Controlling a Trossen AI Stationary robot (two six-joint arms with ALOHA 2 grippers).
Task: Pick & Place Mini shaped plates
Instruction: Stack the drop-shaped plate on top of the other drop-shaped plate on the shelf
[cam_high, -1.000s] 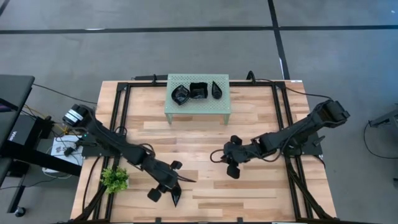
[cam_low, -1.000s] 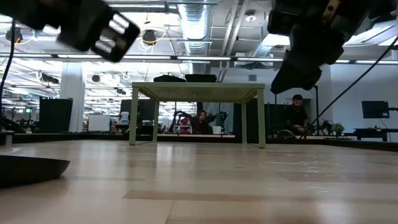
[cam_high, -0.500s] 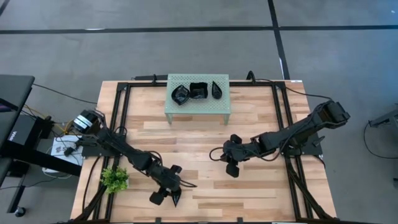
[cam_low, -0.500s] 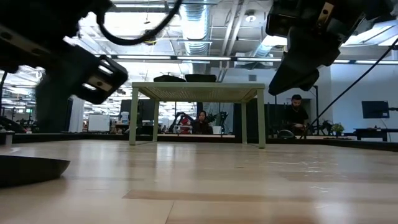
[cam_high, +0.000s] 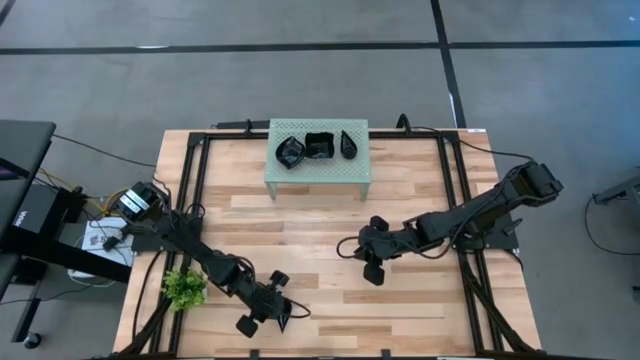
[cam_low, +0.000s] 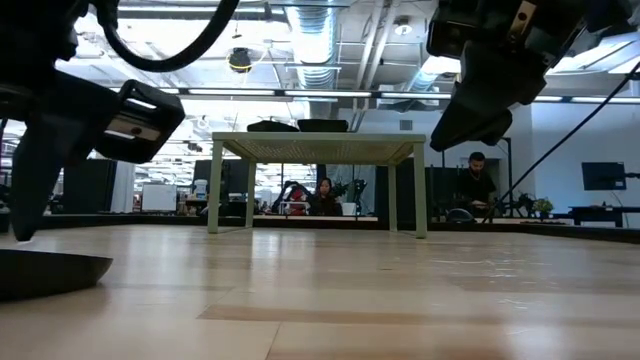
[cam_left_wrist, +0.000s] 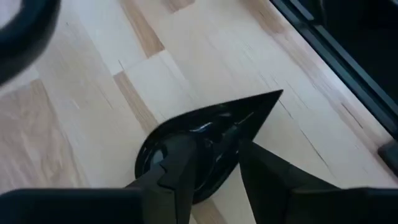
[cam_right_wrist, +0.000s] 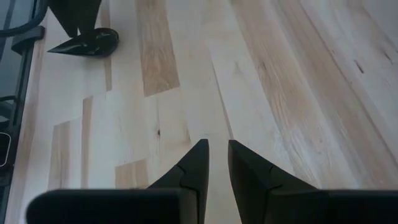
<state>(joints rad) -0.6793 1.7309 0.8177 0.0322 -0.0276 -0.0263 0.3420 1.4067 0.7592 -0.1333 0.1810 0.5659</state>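
A black teardrop-shaped mini plate lies flat on the wood near the table's front edge, left of centre; it also shows in the low view and the right wrist view. My left gripper slants down onto it, open, with the plate's side rim between the fingers. Three more black plates sit on the mint-green rack at the far middle. My right gripper hangs above bare wood at mid-table, open by a narrow slit and holding nothing. My left gripper comes slanting down from the table's left, one finger over the plate's hollow and the other outside it, the side rim between them. Whether the fingers touch the plate I cannot tell. The plate lies flat on the table.
A small green plant stands at the near left, close to my left arm, on its near side. Black frame rails run along the table's left and right sides. Bare wood lies between the rack and both grippers.
My left gripper has sunk and moved toward the table's near edge, coming down over the teardrop plate, which has stayed where it was.
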